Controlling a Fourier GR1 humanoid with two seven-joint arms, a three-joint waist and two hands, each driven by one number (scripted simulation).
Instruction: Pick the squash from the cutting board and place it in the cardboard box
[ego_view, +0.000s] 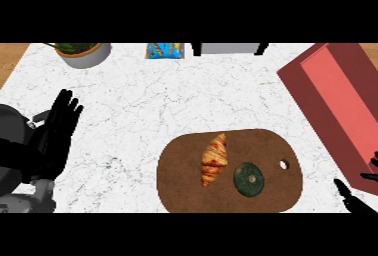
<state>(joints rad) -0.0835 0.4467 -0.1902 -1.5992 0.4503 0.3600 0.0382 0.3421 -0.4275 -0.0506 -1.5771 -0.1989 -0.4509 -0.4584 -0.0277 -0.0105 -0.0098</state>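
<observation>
**A:** What's under you?

**B:** A white marbled counter (184, 100), seen from my head looking steeply down. Along its far edge stand a pale pot with a green plant (83, 52), a blue packet (164, 50) and a grey thing on black legs (229, 48). At the far left corner a strip of wood-coloured surface (11, 57) shows.

**A:** And the squash?

**B:** It lies on the brown cutting board (184, 185), near me and right of the middle. The squash (249, 178) is dark green and sits on the board's right half, between a croissant (214, 158) and the board's small hole (284, 163). From above it looks nearly round, a little longer towards and away from me, with a pale spot in the middle facing up. I cannot tell which way it points. The croissant runs lengthwise beside it, apart from it.

**A:** The box?

**B:** The red-sided box (347, 105) lies slantwise at the right edge, just beside the board.

**A:** Your hands?

**B:** My left hand (55, 130) is at the left, fingers straight and close together, pointing away from me, holding nothing. My right hand (358, 197) shows only at the lower right corner, dark fingers spread, at the red box's near end, right of the board.
</observation>
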